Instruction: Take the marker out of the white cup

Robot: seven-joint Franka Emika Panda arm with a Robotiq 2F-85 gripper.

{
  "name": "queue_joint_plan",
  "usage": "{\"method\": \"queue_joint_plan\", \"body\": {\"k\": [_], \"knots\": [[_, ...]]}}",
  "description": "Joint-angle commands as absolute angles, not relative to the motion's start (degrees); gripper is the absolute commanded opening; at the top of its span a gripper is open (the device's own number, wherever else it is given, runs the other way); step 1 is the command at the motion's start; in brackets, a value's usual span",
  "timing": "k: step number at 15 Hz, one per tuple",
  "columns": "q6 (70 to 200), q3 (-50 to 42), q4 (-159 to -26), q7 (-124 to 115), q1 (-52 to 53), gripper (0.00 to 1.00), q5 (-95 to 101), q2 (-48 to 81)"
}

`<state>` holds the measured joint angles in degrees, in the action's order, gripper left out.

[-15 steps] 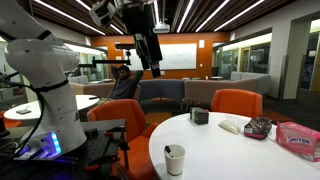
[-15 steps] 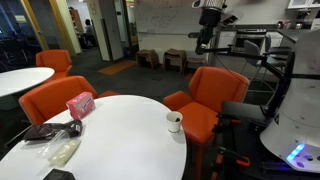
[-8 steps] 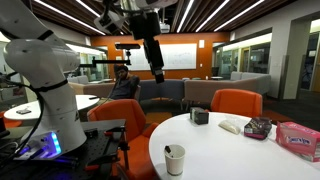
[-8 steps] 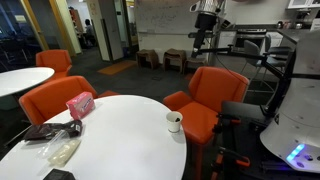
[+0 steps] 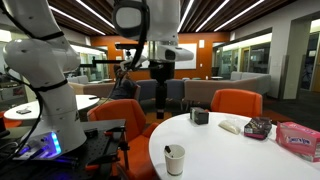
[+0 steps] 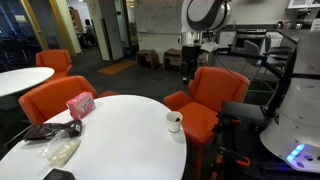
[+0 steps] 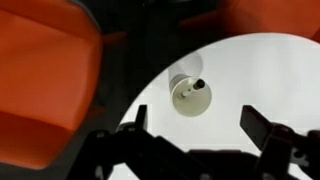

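Note:
The white cup (image 5: 175,160) stands near the front edge of the round white table (image 5: 240,150), with the marker (image 5: 170,151) leaning inside it, dark end up. It also shows in the other exterior view (image 6: 174,122) and in the wrist view (image 7: 190,95), where the marker (image 7: 196,85) rests against the rim. My gripper (image 5: 163,97) hangs high above the table edge, well above the cup. In the wrist view the gripper (image 7: 198,125) is open and empty, its fingers (image 7: 262,128) spread wide, the cup just beyond them.
Orange chairs (image 6: 212,98) stand around the table; one (image 7: 45,80) lies close beside the cup. On the table are a small dark boxy object (image 5: 200,116), a pink box (image 5: 298,138), a dark packet (image 5: 258,127) and a pale bag (image 6: 60,150).
The arm has swung over and come lower, towards the table edge. The gripper now points down above the cup. The cup and marker have not moved.

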<state>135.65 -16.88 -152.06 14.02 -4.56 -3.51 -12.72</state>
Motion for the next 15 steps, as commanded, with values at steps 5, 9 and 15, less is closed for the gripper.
{"method": "queue_joint_plan", "body": {"k": [5,9,15], "knots": [[136.01,-11.73,-141.98,4.34,-6.07,0.83,-7.23,5.53],[134.76,-9.62,-137.81,3.07,-6.36,0.69,-9.02,12.14],[133.92,-7.46,-133.21,3.23,-7.44,0.70,-11.21,19.23]]}}
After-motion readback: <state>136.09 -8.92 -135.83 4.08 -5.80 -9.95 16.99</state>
